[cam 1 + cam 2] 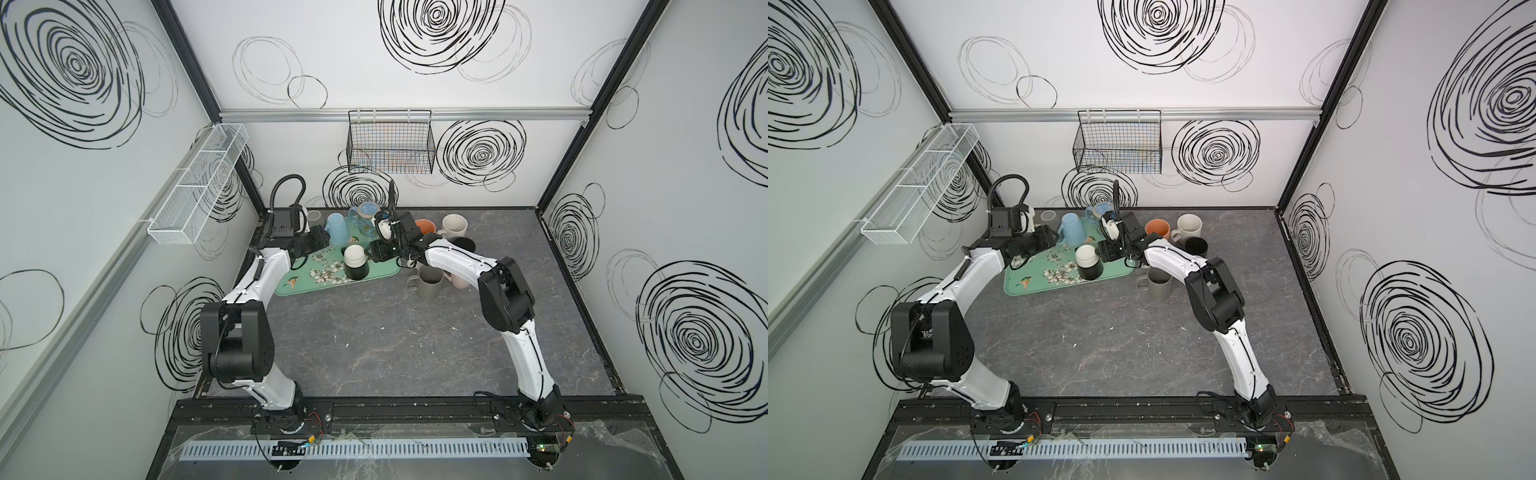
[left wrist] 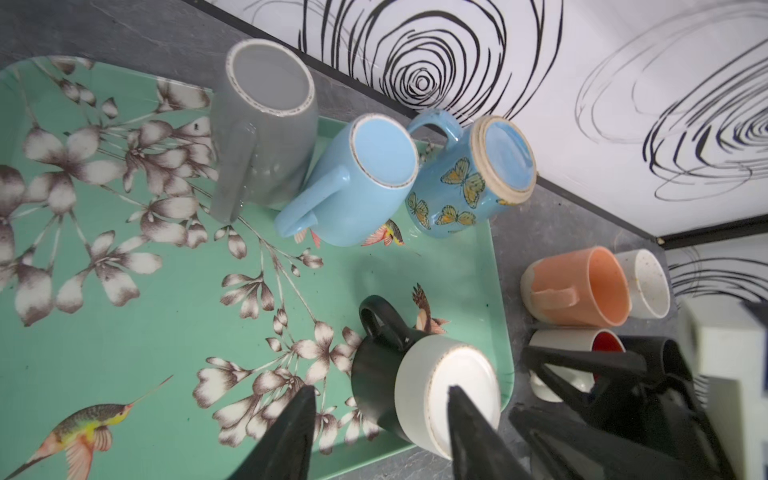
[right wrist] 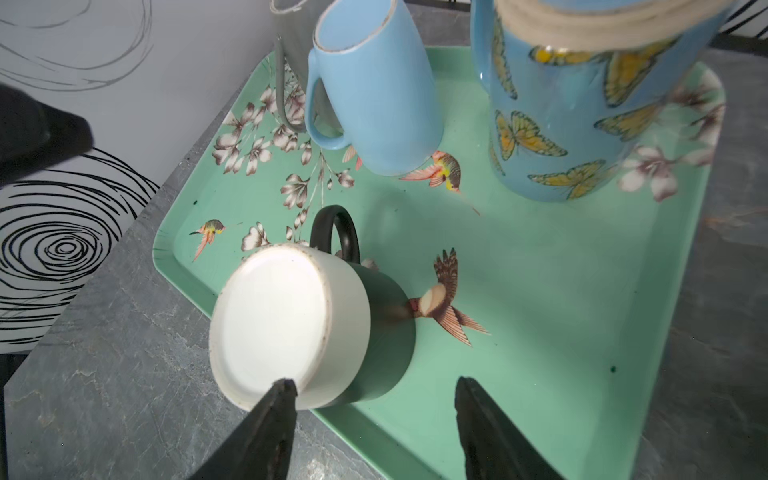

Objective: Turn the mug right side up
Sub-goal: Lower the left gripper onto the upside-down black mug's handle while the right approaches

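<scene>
The mug (image 1: 356,262) (image 1: 1089,262) has a black body and a white base. It stands upside down on the green floral tray (image 1: 299,286), near the tray's front right corner. In the left wrist view my left gripper (image 2: 380,392) is open over the tray; one fingertip overlaps the mug's (image 2: 419,386) white base and nothing sits between the jaws. From the opposite side my right gripper (image 3: 374,381) is open too. One of its fingertips is at the mug's (image 3: 291,324) base rim, the other over bare tray (image 3: 540,291).
Upside down at the back of the tray stand a grey mug (image 2: 266,137), a light blue mug (image 1: 336,228) and a butterfly mug (image 1: 365,216). On the table right of the tray are an orange mug (image 1: 424,226), a cream mug (image 1: 454,226), a black mug (image 1: 463,243) and an upright grey mug (image 1: 430,282).
</scene>
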`<act>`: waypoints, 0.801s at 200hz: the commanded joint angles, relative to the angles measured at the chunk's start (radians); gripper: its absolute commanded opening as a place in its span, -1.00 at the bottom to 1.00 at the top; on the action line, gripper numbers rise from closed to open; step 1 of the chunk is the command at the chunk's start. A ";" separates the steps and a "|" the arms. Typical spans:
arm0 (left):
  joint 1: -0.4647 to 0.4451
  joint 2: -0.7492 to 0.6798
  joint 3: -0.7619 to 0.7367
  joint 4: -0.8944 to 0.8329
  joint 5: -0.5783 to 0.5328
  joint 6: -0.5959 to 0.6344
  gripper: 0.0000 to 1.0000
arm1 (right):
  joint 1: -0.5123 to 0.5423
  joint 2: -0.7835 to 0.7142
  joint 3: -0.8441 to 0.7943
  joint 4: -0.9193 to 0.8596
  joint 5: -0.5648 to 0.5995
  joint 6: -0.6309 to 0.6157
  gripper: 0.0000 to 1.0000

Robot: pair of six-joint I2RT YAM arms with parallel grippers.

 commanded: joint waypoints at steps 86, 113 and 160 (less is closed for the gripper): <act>-0.126 0.368 0.338 -0.314 -0.166 -0.188 0.20 | 0.025 0.061 0.018 -0.008 -0.140 -0.003 0.08; -0.137 0.447 0.420 -0.365 -0.183 -0.201 0.16 | 0.025 0.056 0.000 -0.001 -0.149 -0.014 0.08; -0.143 0.490 0.395 -0.368 -0.174 -0.224 0.09 | 0.025 0.058 -0.016 0.008 -0.161 -0.021 0.08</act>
